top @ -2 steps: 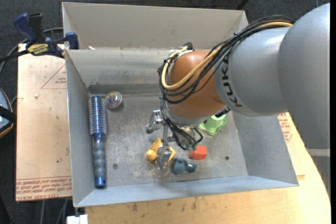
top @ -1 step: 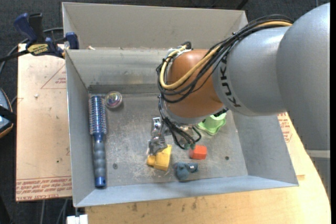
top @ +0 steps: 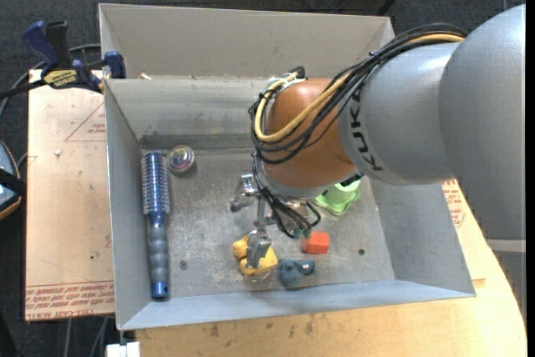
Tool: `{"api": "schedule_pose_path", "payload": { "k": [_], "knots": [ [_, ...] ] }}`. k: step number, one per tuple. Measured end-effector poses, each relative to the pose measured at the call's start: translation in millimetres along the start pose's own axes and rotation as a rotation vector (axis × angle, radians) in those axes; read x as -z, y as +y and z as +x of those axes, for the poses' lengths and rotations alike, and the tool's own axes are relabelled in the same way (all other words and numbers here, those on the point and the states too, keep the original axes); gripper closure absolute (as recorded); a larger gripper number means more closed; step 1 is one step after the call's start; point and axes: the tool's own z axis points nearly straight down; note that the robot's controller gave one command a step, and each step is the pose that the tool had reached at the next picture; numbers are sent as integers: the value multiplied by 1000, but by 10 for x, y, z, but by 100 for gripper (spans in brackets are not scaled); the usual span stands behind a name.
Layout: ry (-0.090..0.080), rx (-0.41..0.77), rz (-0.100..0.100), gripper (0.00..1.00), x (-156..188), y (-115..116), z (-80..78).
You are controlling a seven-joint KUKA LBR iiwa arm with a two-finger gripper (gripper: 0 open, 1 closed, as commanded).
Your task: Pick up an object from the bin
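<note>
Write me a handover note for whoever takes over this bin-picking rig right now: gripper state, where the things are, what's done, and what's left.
Gripper: down low over the small yellow thing at the front middle of the bin. I cannot tell whether it has a grasp.
Close by: orange block and grey-blue thing to its right, green thing under the arm.
Left side: blue hairbrush, with a silver round thing by its top end.
Done: arm brought down to the yellow thing.
Left: confirm the grasp and lift it out.
</note>
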Motion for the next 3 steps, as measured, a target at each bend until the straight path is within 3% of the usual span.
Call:
{"api": "schedule_pose_path", "payload": {
  "k": [1,2,3],
  "knots": [
    [-25,73,-4,0,-318,-238,452],
    [-25,75,-3,100,-314,-236,448],
    [-11,263,2,100,1279,-225,148]
  ]
}}
